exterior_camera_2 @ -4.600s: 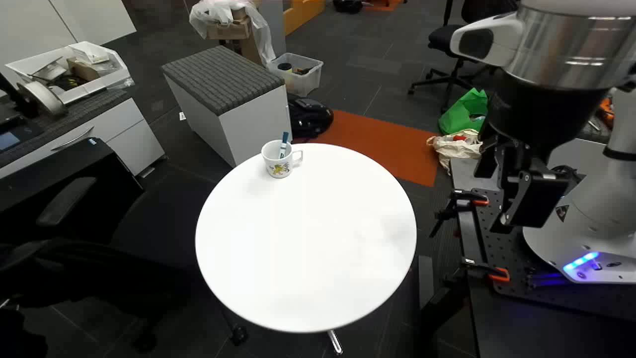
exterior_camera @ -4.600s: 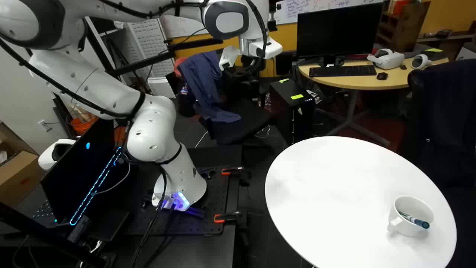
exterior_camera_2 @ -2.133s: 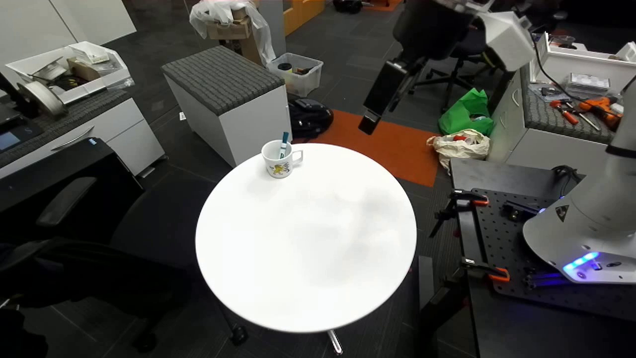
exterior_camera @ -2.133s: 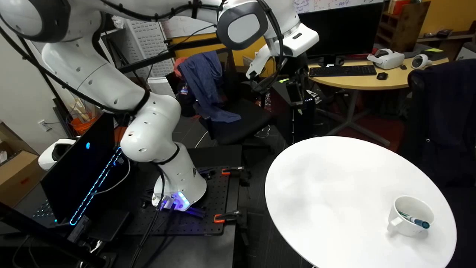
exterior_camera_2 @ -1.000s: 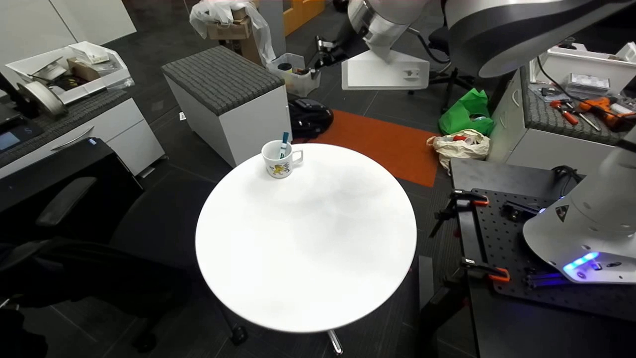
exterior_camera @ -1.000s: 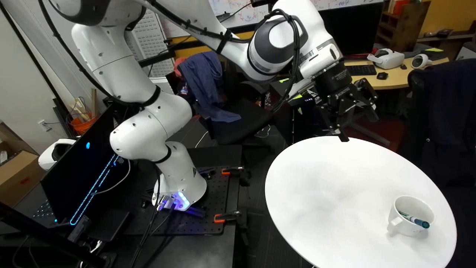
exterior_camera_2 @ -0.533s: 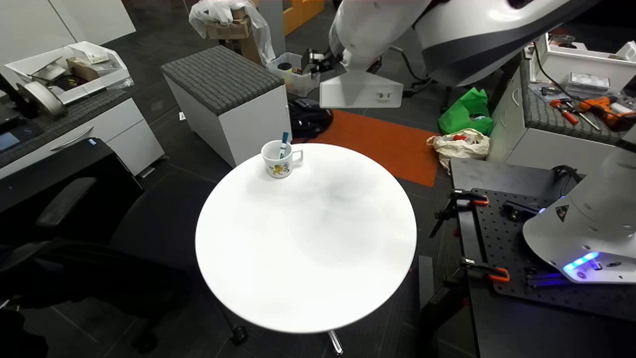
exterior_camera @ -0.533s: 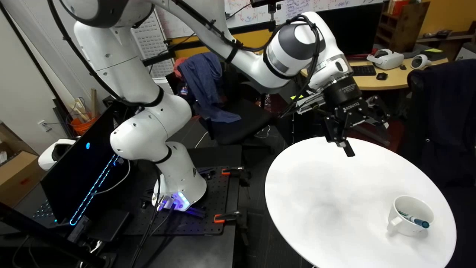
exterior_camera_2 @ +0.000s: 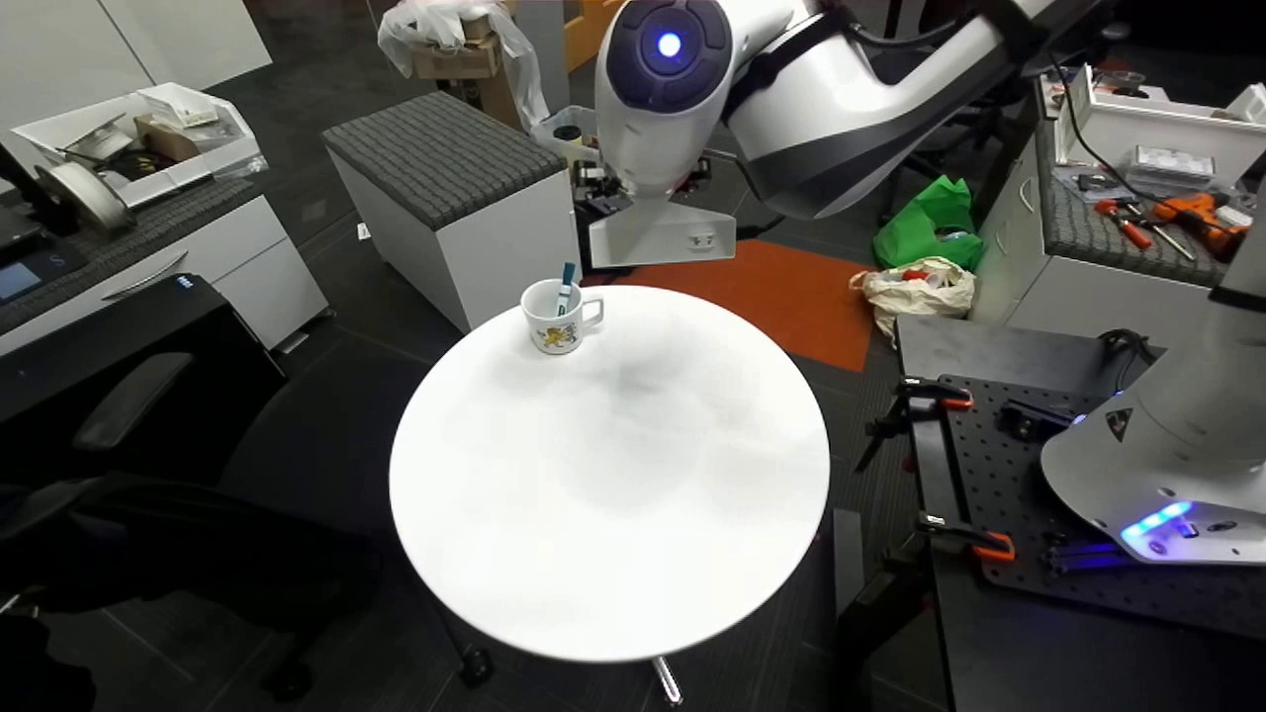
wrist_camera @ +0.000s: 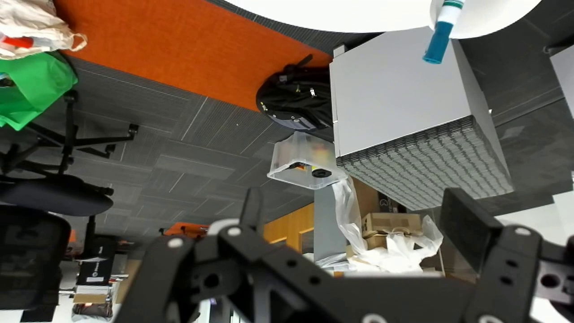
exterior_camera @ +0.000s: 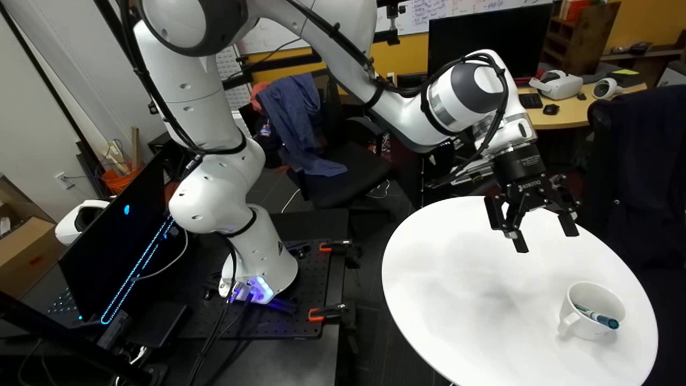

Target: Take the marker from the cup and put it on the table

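The white cup (exterior_camera: 588, 331) stands upright near the edge of the round white table (exterior_camera: 455, 257). In an exterior view it shows a coloured print and a handle (exterior_camera_2: 554, 334). The marker, white with a teal-blue cap (exterior_camera: 603, 319), leans in the cup, cap end above the rim; it also shows in an exterior view (exterior_camera_2: 565, 289). In the wrist view, the marker (wrist_camera: 441, 33) and part of the cup (wrist_camera: 484, 20) are at the top edge. My gripper (exterior_camera: 545, 236) is open and empty above the table, short of the cup. Its fingers also show in the wrist view (wrist_camera: 354, 202).
A dark chair (exterior_camera: 638, 177) stands beyond the table's edge near the cup. A grey cabinet with a cushion top (exterior_camera_2: 514, 237) is close behind the cup. A desk with a headset (exterior_camera: 557, 84) is farther back. The robot's base table (exterior_camera_2: 1029, 633) carries orange-tipped clamps (exterior_camera_2: 992, 546).
The arm has reached out over the table, and my gripper has moved down and closer to the cup, fingers still apart. The cup and marker have not moved.
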Controlling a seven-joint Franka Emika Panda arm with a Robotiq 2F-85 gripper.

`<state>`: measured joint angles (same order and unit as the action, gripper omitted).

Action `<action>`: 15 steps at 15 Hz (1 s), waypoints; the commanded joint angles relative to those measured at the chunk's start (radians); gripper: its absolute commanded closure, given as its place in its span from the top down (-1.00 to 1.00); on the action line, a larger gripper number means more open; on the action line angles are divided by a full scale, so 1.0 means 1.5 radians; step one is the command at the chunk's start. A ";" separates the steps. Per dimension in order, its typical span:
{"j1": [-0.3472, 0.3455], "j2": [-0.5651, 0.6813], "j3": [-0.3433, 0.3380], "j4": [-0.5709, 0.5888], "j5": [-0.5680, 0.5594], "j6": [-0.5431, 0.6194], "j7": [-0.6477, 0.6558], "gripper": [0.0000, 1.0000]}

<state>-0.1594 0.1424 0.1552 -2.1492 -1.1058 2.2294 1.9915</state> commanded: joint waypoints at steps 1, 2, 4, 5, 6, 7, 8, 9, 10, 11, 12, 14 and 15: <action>0.059 0.042 -0.052 0.055 0.006 -0.028 0.010 1.00; 0.066 0.051 -0.062 0.064 0.007 -0.026 0.007 1.00; 0.074 0.070 -0.076 0.082 0.027 -0.022 -0.007 1.00; 0.076 0.079 -0.082 0.090 0.038 -0.021 -0.010 1.00; 0.078 0.087 -0.087 0.097 0.051 -0.020 -0.015 1.00; 0.080 0.096 -0.092 0.104 0.061 -0.018 -0.017 1.00; 0.081 0.103 -0.096 0.110 0.071 -0.019 -0.021 1.00; 0.082 0.111 -0.099 0.116 0.082 -0.018 -0.025 1.00; 0.084 0.119 -0.103 0.122 0.087 -0.019 -0.025 1.00; 0.085 0.125 -0.106 0.128 0.094 -0.020 -0.027 1.00; 0.086 0.132 -0.109 0.133 0.101 -0.020 -0.029 1.00; 0.088 0.146 -0.115 0.144 0.113 -0.019 -0.032 1.00; 0.089 0.153 -0.119 0.148 0.119 -0.016 -0.030 1.00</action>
<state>-0.0502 0.3349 0.0032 -1.9760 -0.9723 2.2265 1.9795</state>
